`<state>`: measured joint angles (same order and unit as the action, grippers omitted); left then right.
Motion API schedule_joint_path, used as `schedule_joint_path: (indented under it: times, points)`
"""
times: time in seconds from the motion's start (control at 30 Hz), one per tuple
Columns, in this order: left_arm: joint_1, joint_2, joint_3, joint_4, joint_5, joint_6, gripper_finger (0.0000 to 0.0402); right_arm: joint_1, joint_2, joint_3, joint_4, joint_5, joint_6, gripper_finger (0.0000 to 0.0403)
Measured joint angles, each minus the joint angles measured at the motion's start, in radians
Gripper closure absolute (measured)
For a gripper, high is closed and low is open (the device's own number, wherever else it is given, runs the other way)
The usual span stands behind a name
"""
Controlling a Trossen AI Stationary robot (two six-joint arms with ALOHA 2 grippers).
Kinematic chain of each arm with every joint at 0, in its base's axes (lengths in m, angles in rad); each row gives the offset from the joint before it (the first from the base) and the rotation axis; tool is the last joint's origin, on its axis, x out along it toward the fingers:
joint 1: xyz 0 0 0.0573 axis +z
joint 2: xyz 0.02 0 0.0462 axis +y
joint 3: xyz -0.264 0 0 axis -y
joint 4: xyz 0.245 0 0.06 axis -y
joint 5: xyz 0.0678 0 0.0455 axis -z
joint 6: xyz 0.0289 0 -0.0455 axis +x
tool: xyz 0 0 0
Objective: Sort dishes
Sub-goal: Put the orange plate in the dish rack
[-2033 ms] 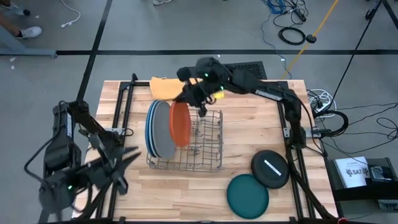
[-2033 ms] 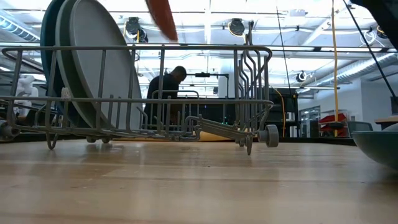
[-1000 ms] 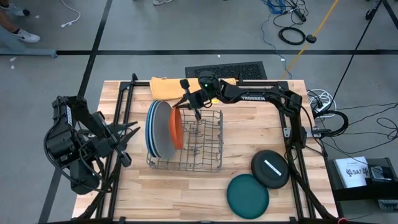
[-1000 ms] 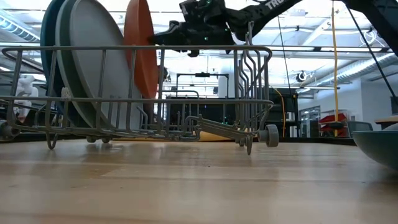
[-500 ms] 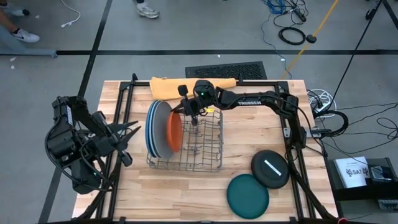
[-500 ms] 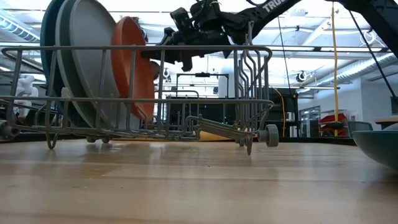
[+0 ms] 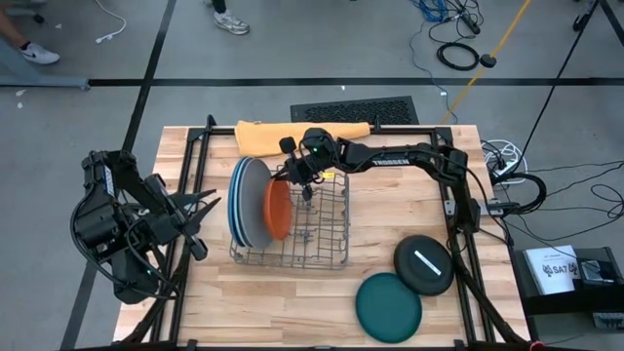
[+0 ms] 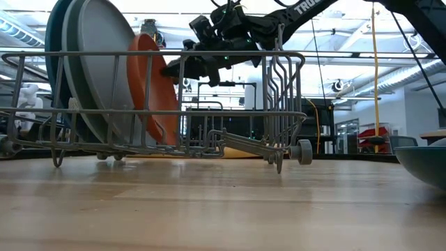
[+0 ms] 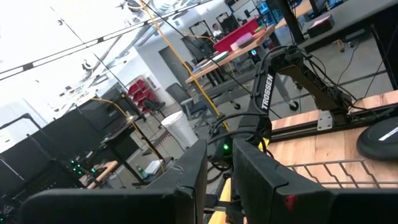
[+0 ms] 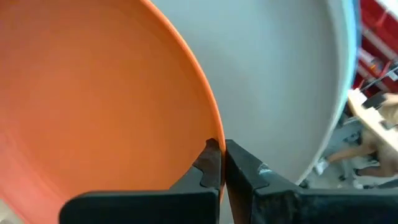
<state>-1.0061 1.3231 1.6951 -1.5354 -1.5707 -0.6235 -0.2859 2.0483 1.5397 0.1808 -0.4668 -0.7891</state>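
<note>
The wire dish rack (image 7: 312, 224) holds the light blue, blue and grey plates (image 7: 247, 200) on edge at its left end. An orange plate (image 7: 277, 209) stands beside them, tilted toward the grey plate (image 8: 104, 70), with my right gripper (image 7: 287, 177) shut on it. The black plate with a white stripe (image 7: 423, 264) and the teal plate (image 7: 388, 305) lie flat on the table at the near right. My left gripper (image 9: 221, 180) waits level over the table's left side, open by a narrow gap, with nothing between its fingers. My right gripper pinches the orange plate's rim (image 10: 211, 146) between its two fingers, one finger on each face, at the upper far part of the plate. The fingers (image 8: 174, 70) reach in from the table's right, slanting a little downward. The plate leans toward the grey plate, its lower edge (image 8: 164, 136) down among the rack's wires.
A folded orange cloth (image 7: 261, 136) lies behind the rack at the table's far edge. The rack's right half (image 7: 327, 219) has no plates in it. Bare wood lies in front of the rack. People and benches show in the room beyond.
My right gripper has sunk and gone a little toward the table's left, still shut on the orange plate. The plate has come down from above the rack into it, and still leans toward the grey plate.
</note>
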Motion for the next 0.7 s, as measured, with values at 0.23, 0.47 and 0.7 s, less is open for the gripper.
schedule_joint_path:
  times: [0.23,0.47,0.7]
  points:
    - [0.0,0.0,0.0,0.0,0.0,0.0,0.0322,0.009,0.0,0.0,-0.022,0.043,-0.012,0.0401]
    - [0.0,0.0,0.0,-0.001,0.0,0.001,0.0322,0.009,0.0,0.0,-0.02,0.048,0.006,0.0372]
    - [0.002,0.0,0.0,-0.002,0.0,0.002,0.0322,0.03,0.0,0.0,-0.022,0.15,0.021,0.0331]
